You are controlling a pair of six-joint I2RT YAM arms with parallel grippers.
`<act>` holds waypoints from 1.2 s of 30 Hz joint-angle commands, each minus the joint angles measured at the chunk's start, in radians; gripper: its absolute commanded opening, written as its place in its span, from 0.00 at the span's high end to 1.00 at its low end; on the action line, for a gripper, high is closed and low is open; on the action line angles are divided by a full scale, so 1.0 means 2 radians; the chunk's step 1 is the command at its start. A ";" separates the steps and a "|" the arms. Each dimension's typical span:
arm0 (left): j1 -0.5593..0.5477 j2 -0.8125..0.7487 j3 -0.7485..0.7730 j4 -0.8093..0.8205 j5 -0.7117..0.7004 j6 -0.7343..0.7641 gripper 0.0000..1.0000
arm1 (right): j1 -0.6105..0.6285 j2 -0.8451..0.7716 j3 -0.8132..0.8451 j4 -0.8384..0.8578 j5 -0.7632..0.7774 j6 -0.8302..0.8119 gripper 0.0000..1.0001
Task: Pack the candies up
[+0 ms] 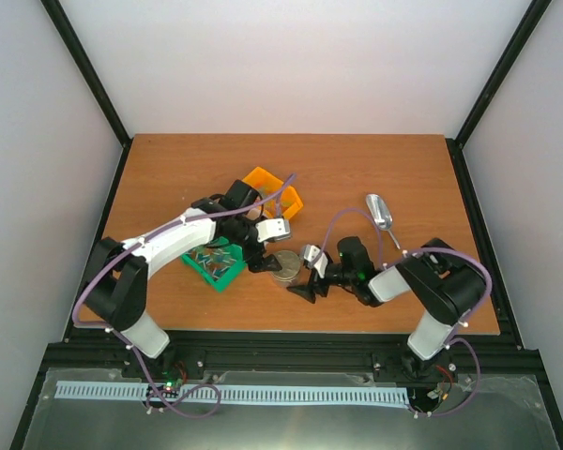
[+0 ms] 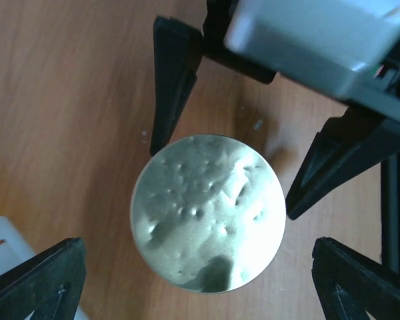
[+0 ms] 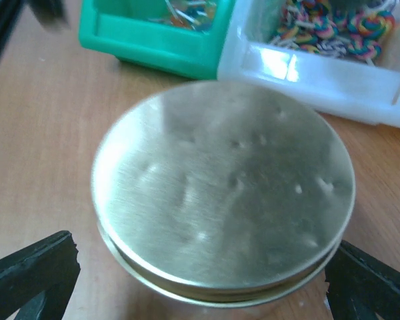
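The candies (image 3: pixel 333 23) lie heaped in a clear bin (image 3: pixel 307 70) at about 1 o'clock from the right pincer (image 3: pixel 200 270). They sit just past a round jar with its metal lid on, so the jar, not the sweets, faces both arms first. The right pincer is low and spread wide, one finger on either side of the jar, gripping nothing. The left pincer (image 2: pixel 197 250) hangs over the lid looking down at a slant, also spread wide and empty. Seen from above, the jar lies at about 10 o'clock from the right pincer and 4 o'clock from the left; being round, it has no long axis. I judge the right better placed for the body and the left for the lid. A green bin (image 3: pixel 153 40) stands just beside the clear one at 11 o'clock, crowding that flank. In the top view, bare surface (image 1: pixel 357 169) opens toward 12 o'clock, and the scoop (image 1: pixel 379 212) lies well apart at 2.
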 commanded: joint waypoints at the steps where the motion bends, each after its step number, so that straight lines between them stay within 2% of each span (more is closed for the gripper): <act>1: -0.001 -0.030 -0.016 0.039 -0.018 -0.008 0.06 | 0.008 0.054 0.009 0.117 0.043 0.033 0.00; 4: -0.001 -0.044 -0.033 0.039 -0.014 0.001 0.06 | 0.018 0.093 0.008 0.164 0.034 0.030 0.00; 7: -0.001 -0.062 -0.053 0.050 -0.018 0.008 0.07 | 0.029 0.118 0.005 0.200 0.031 0.043 0.05; 13: -0.014 -0.104 -0.104 0.120 -0.032 0.006 0.07 | 0.045 0.138 0.008 0.242 0.027 0.063 0.12; 17: -0.032 -0.097 -0.109 0.138 -0.076 0.007 0.06 | 0.045 0.139 0.004 0.244 0.038 0.051 0.10; 20: -0.040 -0.087 -0.109 0.137 -0.087 0.004 0.04 | 0.046 0.140 0.008 0.237 0.041 0.052 0.06; 23: -0.042 -0.084 -0.112 0.138 -0.088 -0.016 0.02 | 0.046 0.146 0.014 0.237 0.040 0.055 0.05; 36: -0.053 -0.058 -0.123 0.157 -0.079 -0.048 0.01 | 0.046 0.173 0.009 0.266 0.040 0.071 0.16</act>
